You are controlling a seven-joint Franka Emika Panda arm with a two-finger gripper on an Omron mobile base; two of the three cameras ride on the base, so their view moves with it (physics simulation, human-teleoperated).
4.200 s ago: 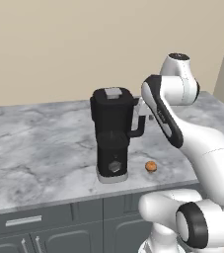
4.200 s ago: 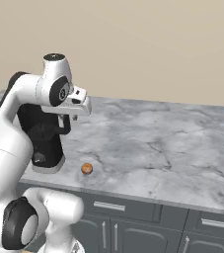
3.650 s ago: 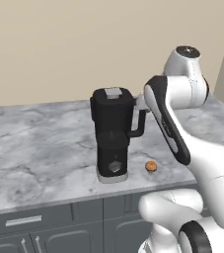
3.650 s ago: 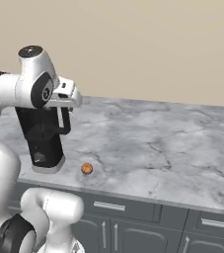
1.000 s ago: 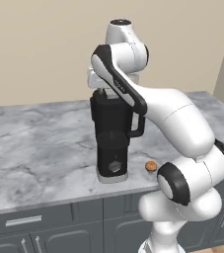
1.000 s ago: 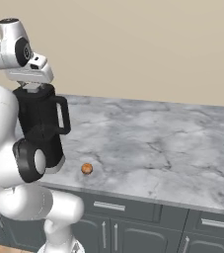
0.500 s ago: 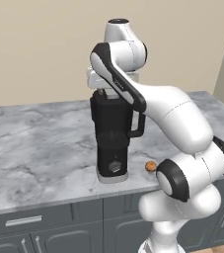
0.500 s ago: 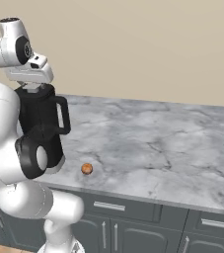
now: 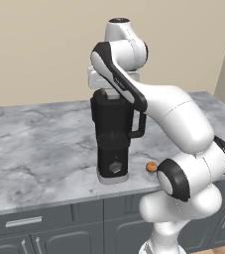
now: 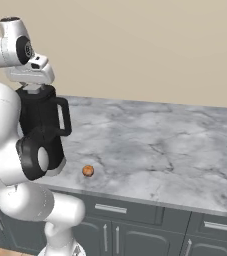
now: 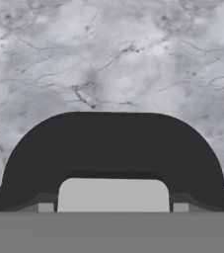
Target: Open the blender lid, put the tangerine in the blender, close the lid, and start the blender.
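The blender (image 9: 113, 136) stood upright on the grey marble counter (image 9: 34, 149), near its front edge, loop handle toward the arm's side. The white arm curled over it, and its hand sat directly on top of the jar, wrist pointing down. The blender lid (image 11: 113, 158) was in place on the jar: in the hand view its black rounded-square top ran across the lower half of the picture, with the light grey square cap (image 11: 113, 194) at the bottom middle, right under the camera. The gripper (image 10: 33, 86) was down at the lid, but the fingers were hidden in both base views by the hand and arm. They were probably at either side of the grey cap, but whether they were spread or pinching it could not be told.

The tangerine (image 9: 151, 166) lay on the counter, just beside the blender base on the handle side, apart from it and close to the front edge; in the right base view it showed as a small orange ball (image 10: 88, 171) on the marble. Dark grey cabinet fronts (image 10: 135, 225) ran below the counter.
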